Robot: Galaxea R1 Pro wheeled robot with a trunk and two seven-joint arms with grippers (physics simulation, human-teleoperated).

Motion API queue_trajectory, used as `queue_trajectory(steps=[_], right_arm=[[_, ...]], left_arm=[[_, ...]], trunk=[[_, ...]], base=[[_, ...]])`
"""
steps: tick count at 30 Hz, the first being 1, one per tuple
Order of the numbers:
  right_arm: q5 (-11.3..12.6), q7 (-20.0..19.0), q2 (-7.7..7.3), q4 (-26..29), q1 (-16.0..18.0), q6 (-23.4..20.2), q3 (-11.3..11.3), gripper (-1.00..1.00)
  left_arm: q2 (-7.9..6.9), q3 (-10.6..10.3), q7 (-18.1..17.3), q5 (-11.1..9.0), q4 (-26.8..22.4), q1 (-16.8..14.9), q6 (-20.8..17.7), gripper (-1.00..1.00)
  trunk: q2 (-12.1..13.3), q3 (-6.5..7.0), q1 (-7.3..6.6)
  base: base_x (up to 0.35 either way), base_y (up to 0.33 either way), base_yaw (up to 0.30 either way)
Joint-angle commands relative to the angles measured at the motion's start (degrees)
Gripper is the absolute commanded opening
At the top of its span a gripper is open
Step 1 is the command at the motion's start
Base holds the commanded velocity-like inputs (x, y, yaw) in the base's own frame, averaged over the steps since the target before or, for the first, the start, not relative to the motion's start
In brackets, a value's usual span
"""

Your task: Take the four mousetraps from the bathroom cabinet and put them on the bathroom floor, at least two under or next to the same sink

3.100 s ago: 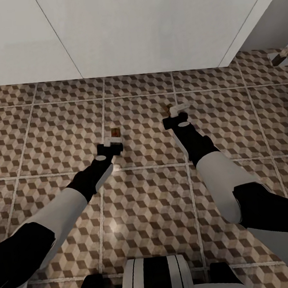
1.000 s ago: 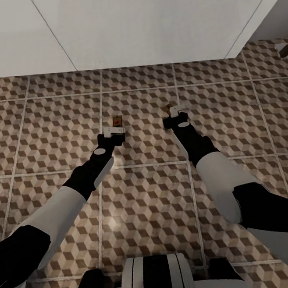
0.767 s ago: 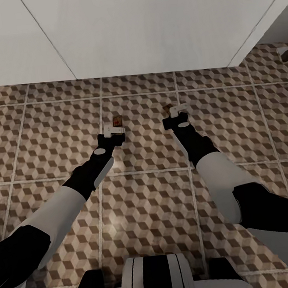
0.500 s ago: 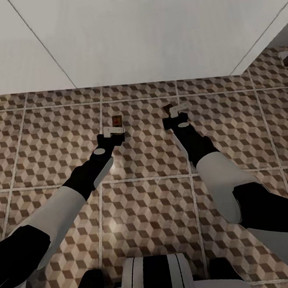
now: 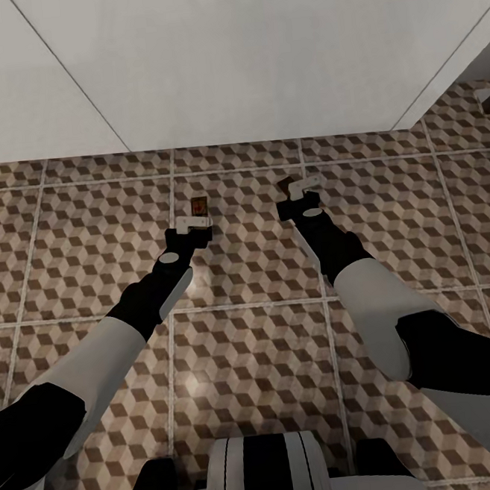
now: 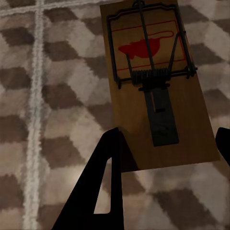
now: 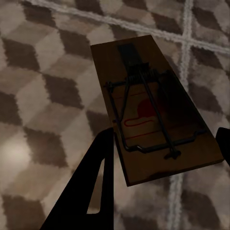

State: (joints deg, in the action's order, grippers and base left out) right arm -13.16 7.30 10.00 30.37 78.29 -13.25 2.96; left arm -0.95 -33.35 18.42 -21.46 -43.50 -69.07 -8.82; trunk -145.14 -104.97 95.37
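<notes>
**Two mousetraps low over the tiles**

While both arms reach forward and down, the left hand (image 5: 195, 221) pinches a flat wooden mousetrap (image 6: 155, 86) above the cube-patterned bathroom floor (image 5: 256, 364); the right hand (image 5: 297, 189) pinches another mousetrap (image 7: 153, 122), its dark wire bar tilted.
</notes>
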Motion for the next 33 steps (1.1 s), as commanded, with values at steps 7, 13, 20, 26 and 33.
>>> queue_trajectory(steps=[7, 13, 20, 26, 33], right_arm=[[-0.5, 0.3, 0.0, 0.0, 0.0, -0.5, 0.2, -1.0], [-0.5, 0.3, 0.0, 0.0, -0.1, -0.5, 0.2, -1.0], [-0.5, 0.3, 0.0, 0.0, -0.1, -0.5, 0.2, -1.0], [-0.5, 0.3, 0.0, 0.0, -0.1, -0.5, 0.2, -1.0], [-0.5, 0.3, 0.0, 0.0, -0.1, -0.5, 0.2, -1.0]], left_arm=[[-0.03, -0.4, 0.6, -0.4, -0.2, 0.0, -0.2, -1.0], [-0.02, -0.4, 0.6, -0.4, -0.2, 0.0, -0.2, -1.0], [-0.01, -0.4, 0.6, -0.4, -0.3, 0.0, -0.2, -1.0], [-0.01, -0.4, 0.6, -0.4, -0.9, 0.0, -0.2, -1.0], [-0.08, -0.4, 0.6, -0.4, -1.1, 0.0, -0.2, -1.0]], trunk=[[-0.1, -0.03, 0.1], [-0.1, -0.03, 0.25], [-0.2, -0.03, 0.43], [-0.3, -0.03, 0.59], [-0.4, -0.03, 0.77]], base=[[0.0, 0.0, 0.0], [0.0, 0.0, 0.0], [0.0, 0.0, 0.0], [0.0, 0.0, 0.0], [0.0, 0.0, 0.0]])
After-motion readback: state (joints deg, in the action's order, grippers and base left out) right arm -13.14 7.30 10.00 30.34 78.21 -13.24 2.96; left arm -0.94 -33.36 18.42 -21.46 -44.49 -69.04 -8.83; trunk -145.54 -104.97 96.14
